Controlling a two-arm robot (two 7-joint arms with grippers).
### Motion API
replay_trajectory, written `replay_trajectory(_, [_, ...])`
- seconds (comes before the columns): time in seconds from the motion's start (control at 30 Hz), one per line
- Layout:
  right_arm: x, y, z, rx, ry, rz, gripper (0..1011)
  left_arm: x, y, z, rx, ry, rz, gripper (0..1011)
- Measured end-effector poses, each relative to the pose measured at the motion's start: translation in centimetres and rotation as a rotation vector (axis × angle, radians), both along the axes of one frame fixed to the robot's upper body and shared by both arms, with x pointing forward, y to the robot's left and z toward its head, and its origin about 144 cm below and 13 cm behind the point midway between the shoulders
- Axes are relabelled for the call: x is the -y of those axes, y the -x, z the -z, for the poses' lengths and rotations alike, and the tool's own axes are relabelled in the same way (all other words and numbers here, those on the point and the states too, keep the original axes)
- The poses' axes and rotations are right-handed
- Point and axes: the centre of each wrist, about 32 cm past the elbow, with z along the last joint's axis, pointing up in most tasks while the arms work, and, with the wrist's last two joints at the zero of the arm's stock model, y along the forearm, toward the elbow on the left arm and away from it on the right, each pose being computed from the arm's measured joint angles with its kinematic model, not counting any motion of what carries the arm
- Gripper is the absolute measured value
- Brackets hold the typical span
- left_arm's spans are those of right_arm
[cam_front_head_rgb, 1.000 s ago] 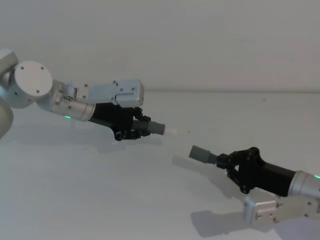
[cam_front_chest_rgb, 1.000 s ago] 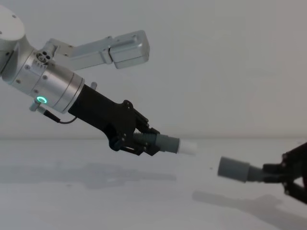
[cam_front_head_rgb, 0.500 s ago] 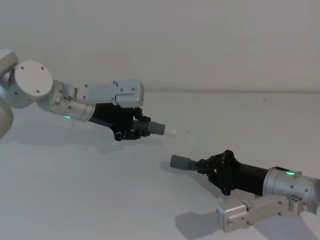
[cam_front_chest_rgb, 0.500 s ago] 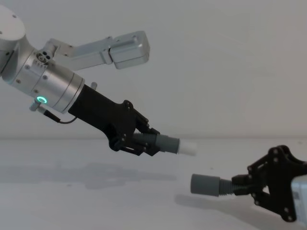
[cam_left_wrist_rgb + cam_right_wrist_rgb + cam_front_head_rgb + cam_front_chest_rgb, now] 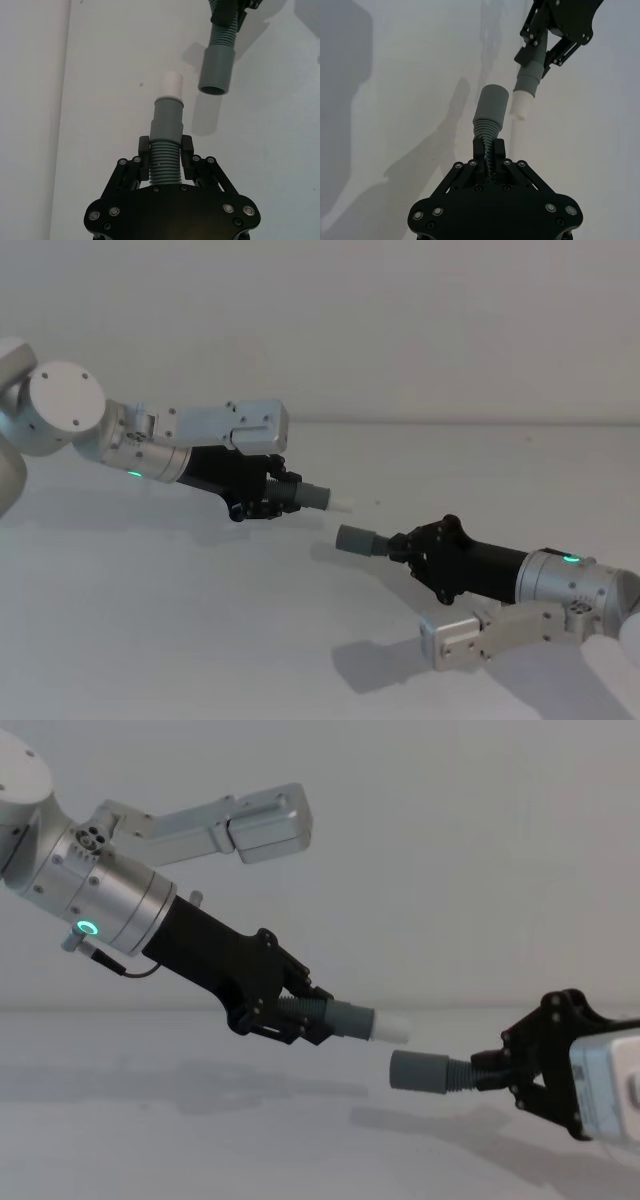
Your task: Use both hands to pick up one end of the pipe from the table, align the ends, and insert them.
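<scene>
My right gripper (image 5: 402, 546), clamped on its ribbed hose, has moved sideways, bringing the grey cuff (image 5: 355, 538) to just 5 o'clock of the white tip (image 5: 343, 504) held out by my left gripper (image 5: 272, 492), which grips its own hose. The ends remain apart above the table (image 5: 150, 620); alignment is nearly complete.

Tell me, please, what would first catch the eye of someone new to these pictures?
Two black grippers face each other above the white table, each clamped on a ribbed hose piece. The left gripper on the left holds the piece with the white tip; the right gripper on the right holds the piece with the open grey cuff. The tip and cuff are close but apart, the cuff sitting slightly lower.
</scene>
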Motion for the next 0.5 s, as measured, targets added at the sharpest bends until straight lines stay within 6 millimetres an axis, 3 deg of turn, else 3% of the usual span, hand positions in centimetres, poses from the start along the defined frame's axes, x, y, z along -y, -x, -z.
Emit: replay_trajectory(0.5, [0.39,-0.82,-0.20,0.019,0.050,0.036,94,0.00,0.00,0.00,0.000,0.000,0.000,347])
